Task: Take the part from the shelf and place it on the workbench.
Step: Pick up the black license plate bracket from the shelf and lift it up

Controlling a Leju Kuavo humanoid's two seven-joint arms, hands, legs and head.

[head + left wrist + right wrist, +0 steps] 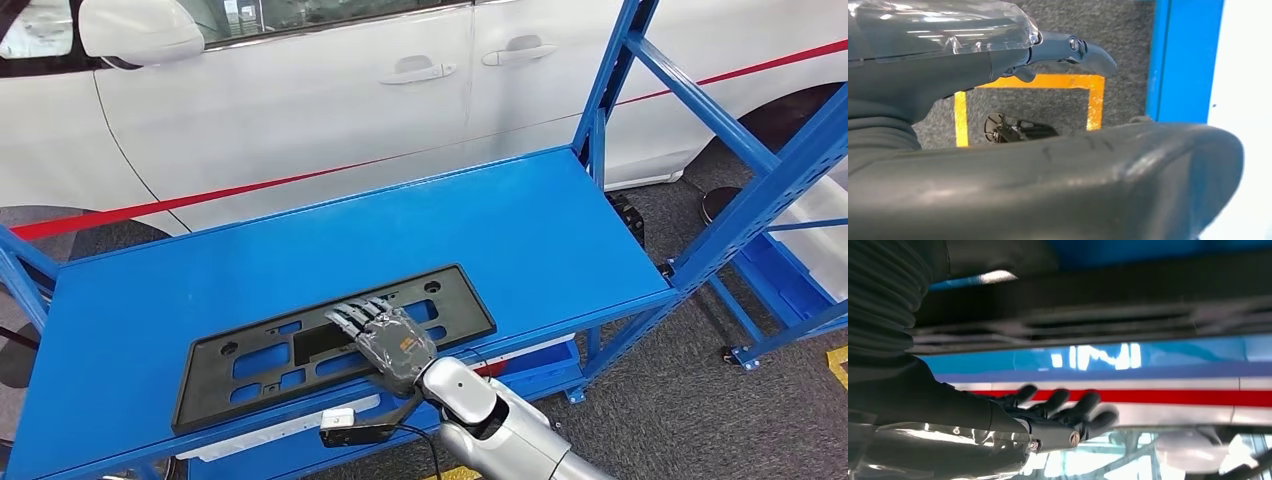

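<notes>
**Right hand around the part's front edge**

A white car (300, 90) fills the background beyond the blue shelf (560, 230), whose flat deck carries the task's thing. On that deck, toward the front edge and left of its middle, lies the part (250, 355): a long, flat black frame with cut-outs, its long axis running roughly along the shelf's front edge, the right end angled slightly away from the robot.

The right hand (385, 340) comes in over the shelf's front edge and has the part's edge between its thumb below and fingers above, right of the part's middle. Its fingers (1068, 407) are spread apart and extended across the frame, not clamped on anything; whether they press on it cannot be told. The part therefore lies directly under the fingers and stretches mostly to their left.

The left hand (1068, 47) hangs over the floor with its fingers apart, holding nothing. The right hand is plainly the nearer one, and I judge the grasp not yet made.
</notes>
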